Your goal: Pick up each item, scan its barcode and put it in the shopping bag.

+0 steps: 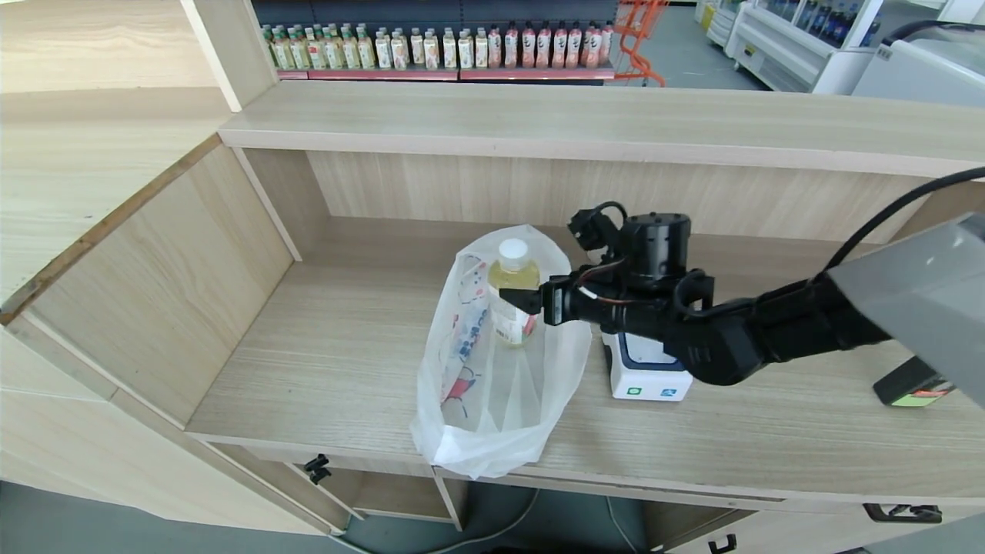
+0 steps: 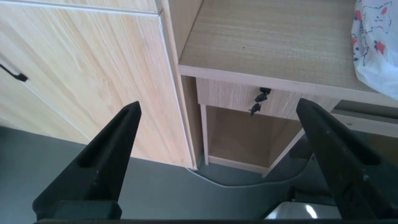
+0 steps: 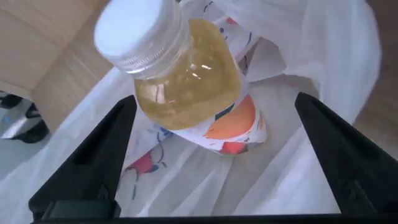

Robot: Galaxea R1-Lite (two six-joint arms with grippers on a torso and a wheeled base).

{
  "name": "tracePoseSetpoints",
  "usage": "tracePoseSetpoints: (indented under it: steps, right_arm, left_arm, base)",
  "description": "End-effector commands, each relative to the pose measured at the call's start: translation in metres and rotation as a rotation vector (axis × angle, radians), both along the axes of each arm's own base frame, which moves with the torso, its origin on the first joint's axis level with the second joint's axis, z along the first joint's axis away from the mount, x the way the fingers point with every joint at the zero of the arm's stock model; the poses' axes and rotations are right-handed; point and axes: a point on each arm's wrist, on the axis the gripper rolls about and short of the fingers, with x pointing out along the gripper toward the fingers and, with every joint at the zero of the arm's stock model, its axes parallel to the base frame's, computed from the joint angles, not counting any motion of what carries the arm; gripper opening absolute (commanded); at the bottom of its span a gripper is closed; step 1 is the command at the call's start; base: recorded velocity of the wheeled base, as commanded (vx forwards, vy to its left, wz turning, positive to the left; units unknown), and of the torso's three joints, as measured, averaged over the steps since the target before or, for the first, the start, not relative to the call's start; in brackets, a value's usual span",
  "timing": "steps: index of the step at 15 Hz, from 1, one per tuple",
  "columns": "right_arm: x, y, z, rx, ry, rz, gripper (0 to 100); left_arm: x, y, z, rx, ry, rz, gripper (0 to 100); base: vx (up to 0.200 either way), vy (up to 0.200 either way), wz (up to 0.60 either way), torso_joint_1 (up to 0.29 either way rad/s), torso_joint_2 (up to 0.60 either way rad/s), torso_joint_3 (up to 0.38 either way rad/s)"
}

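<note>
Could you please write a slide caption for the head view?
Right tool, open, around a white-capped yellow drink bottle in the shopping bag on the wooden counter.

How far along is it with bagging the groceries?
Done, it seems: the bottle stands inside the shopping bag. In hand: the right gripper is around it with fingers open, not gripping. Scanning cannot be judged from here. Left: pulling that arm out, then perhaps the dark object at the right end of the counter, past the scanner, if it is an item.
</note>
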Motion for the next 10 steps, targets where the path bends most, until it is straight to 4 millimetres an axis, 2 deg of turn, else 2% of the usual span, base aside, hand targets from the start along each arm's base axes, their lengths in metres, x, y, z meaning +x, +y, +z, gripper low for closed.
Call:
tracePoseSetpoints:
  steps: [1,2,4,5,7,8,9,10]
  right_arm:
    - [-0.039,-0.053,0.070,0.146,0.050,-0.019,100]
    - [-0.058,-0.070,0.085,0.200,0.086,0.018,100]
    - [-0.084,-0.099,0.111,0.282,0.106,-0.022,100]
    - [-0.099,-0.115,0.114,0.296,0.116,-0.077,100]
    - [-0.122,-0.134,0.109,0.293,0.125,-0.125,100]
    - [-0.122,-0.134,0.109,0.293,0.125,-0.125,100]
    - [-0.130,-0.148,0.101,0.288,0.140,-0.170,100]
    - [-0.130,-0.150,0.098,0.284,0.148,-0.179,100]
  left_arm:
    - [0.000,0.000,0.000,0.000,0.002,0.000,100]
    - [0.000,0.000,0.000,0.000,0.002,0.000,100]
    - [0.000,0.000,0.000,0.000,0.002,0.000,100]
    - [0.000,0.000,0.000,0.000,0.002,0.000,100]
    - [0.000,0.000,0.000,0.000,0.002,0.000,100]
    - [0.000,0.000,0.000,0.000,0.002,0.000,100]
    - [0.000,0.000,0.000,0.000,0.002,0.000,100]
    - [0.000,0.000,0.000,0.000,0.002,0.000,100]
  base:
    - [0.000,0.000,0.00,0.000,0.00,0.000]
    - [0.000,0.000,0.00,0.000,0.00,0.000]
    - [0.000,0.000,0.00,0.000,0.00,0.000]
    - [0.000,0.000,0.00,0.000,0.00,0.000]
    - [0.000,0.000,0.00,0.000,0.00,0.000]
    - [0.000,0.000,0.00,0.000,0.00,0.000]
    - [0.000,0.000,0.00,0.000,0.00,0.000]
    - [0.000,0.000,0.00,0.000,0.00,0.000]
